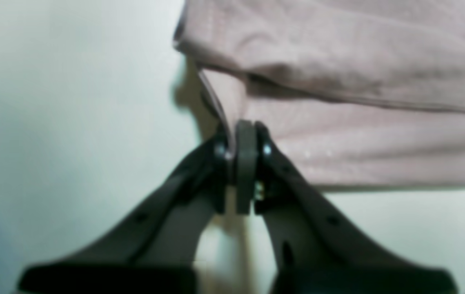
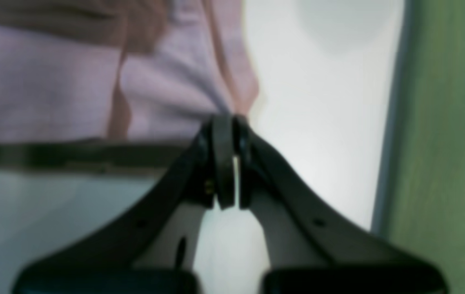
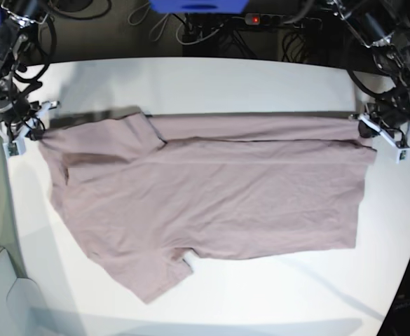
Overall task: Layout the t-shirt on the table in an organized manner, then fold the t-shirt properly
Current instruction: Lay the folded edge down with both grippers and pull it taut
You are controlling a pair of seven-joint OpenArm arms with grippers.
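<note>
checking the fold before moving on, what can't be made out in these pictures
- t-shirt collar and label: base view, not showing, apparently folded under.
- Which part of the shirt the left hand pinches: left wrist view, blurred, cropped by the top and right edges.
- Fabric inside the right hand: right wrist view, blurred; its pads cover it.
- table near edge: base view, cut off.

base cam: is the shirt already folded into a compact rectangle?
No. The shirt lies spread across the table, a sleeve sticking out at the near edge, with both grippers pinching its far corners.

Bare table (image 3: pixel 261 294) near the t-shirt (image 3: pixel 212 203) seems passable.
</note>
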